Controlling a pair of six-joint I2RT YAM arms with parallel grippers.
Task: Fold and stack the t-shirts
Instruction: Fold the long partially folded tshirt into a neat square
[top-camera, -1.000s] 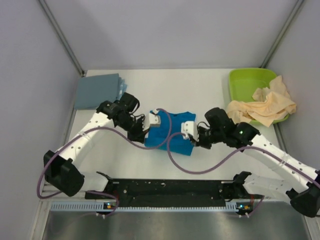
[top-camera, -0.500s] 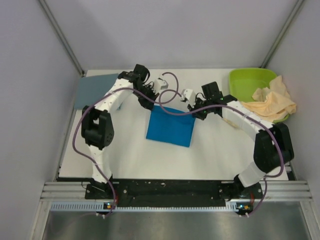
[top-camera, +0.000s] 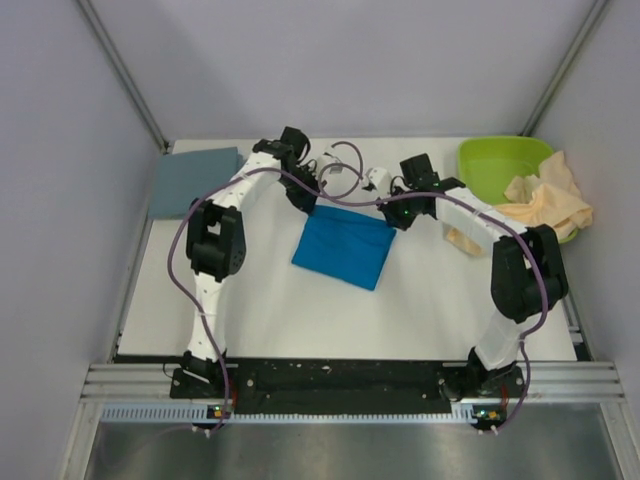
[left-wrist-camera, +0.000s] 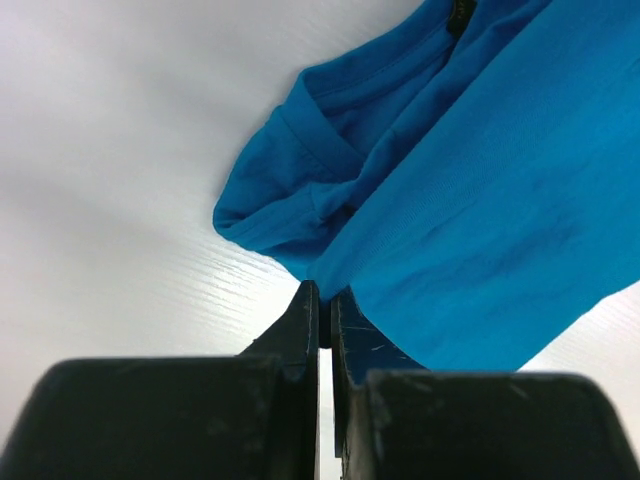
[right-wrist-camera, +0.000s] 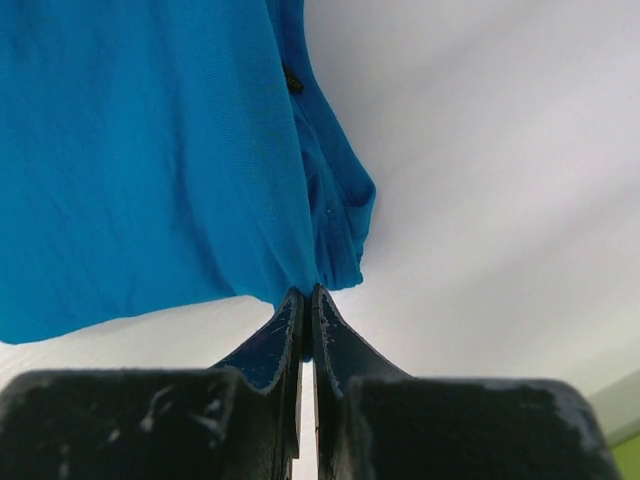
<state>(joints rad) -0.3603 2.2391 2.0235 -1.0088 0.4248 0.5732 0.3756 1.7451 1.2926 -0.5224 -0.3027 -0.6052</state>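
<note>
The bright blue t-shirt (top-camera: 342, 248) lies folded as a rectangle in the middle of the table. My left gripper (top-camera: 318, 203) is shut on its far left corner, with the cloth pinched between the fingertips in the left wrist view (left-wrist-camera: 321, 298). My right gripper (top-camera: 386, 213) is shut on its far right corner, which shows in the right wrist view (right-wrist-camera: 307, 296). The blue shirt (left-wrist-camera: 450, 190) hangs from the jaws, its sleeve folds bunched beside them (right-wrist-camera: 150, 150). Grey-blue folded shirts (top-camera: 192, 182) lie flat at the far left. The cream-peach shirt (top-camera: 545, 205) drapes over the tub.
The lime-green tub (top-camera: 497, 165) stands at the far right corner. Both arms reach out to the far half of the table, their cables looping above the blue shirt. White walls close the back and sides.
Both grippers carried the blue shirt's far edge down and over toward the far side of the table. Since half a second ago they have drawn a little closer together.
</note>
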